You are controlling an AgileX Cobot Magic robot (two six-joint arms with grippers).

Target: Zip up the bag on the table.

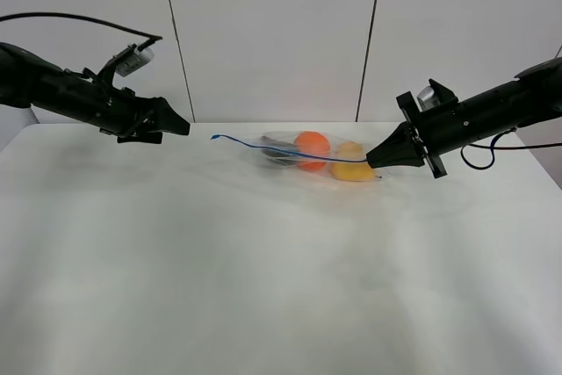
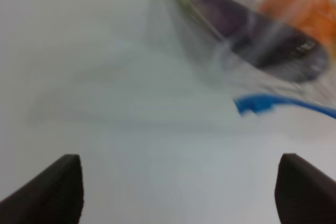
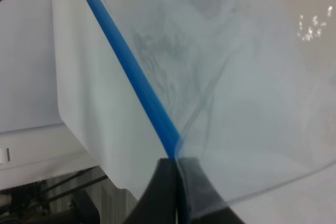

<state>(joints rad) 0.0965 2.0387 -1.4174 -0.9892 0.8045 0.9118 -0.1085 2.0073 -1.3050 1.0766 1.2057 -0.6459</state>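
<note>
The table [image 1: 263,287] is a broad, plain white matte top with rounded corners, filling the lower two thirds of the exterior high frame. The bag [image 1: 274,141] lies just right of centre and toward the far edge of the tabletop. It is clear, crinkly plastic, lumpy over its contents.

The left arm enters from the upper left of the frame, a black jointed limb sloping slightly down toward the middle. The left gripper [image 1: 180,126] hovers above the table, apart from the bag's left end. Its wrist view shows two dark, wedge-shaped fingers [image 2: 58,187] spread wide with bare table between them and the bag beyond their tips.

The right arm comes in from the right edge, angled down and inward. The right gripper [image 1: 376,161] meets the bag's right end. Its wrist view shows the jaws pressed together on the zip strip [image 3: 128,72] and the plastic film beside it.

The zip strip is a thin blue line running across the bag, its free left tip curling up.

Inside are a round orange fruit [image 1: 312,147], a yellow piece [image 1: 353,170] and a dark purple piece [image 1: 279,155].
</note>
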